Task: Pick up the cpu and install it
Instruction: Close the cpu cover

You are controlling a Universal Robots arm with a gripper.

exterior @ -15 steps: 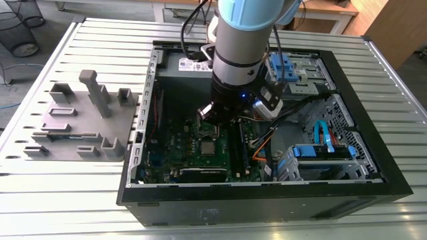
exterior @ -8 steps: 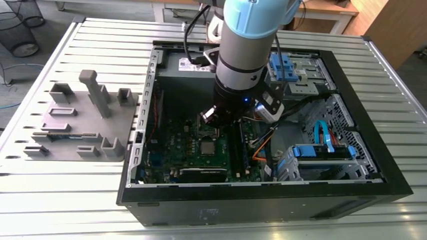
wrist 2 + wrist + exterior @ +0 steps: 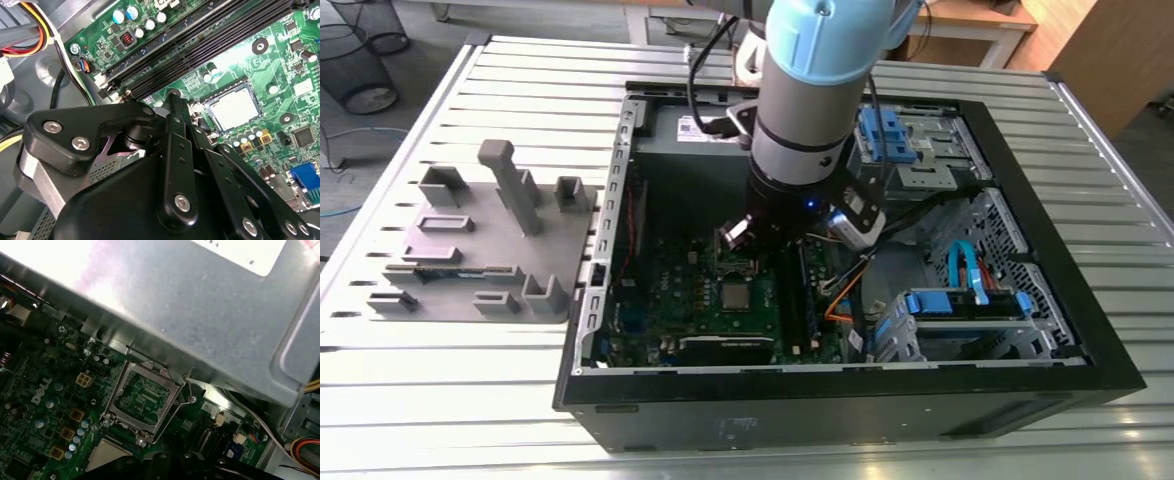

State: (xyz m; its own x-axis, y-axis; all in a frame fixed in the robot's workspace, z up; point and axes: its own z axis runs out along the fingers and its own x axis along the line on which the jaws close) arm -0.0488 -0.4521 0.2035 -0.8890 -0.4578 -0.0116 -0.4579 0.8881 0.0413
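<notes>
We find the cpu, a small flat square chip with a dull silver metal top, lying flat and face-up in its socket on the green motherboard. In the exterior view it sits at about six o'clock from the black end effector, which hangs close above the board and has no hold of the chip. It is closed. Being square, the chip has no long axis. Its edges look parallel to the long black memory slots, which lie at three o'clock from it in the exterior view. The rectangular silver hinged socket frame stands raised at twelve o'clock from the chip, and its thin wire lever is loose. We judge the chip unclamped, so a nudge from the low end effector could shift it. If it sits slightly askew, pressing the frame down might bend the socket contacts. The upright frame and lever could also snag on the arm inside the black open computer case.
</notes>
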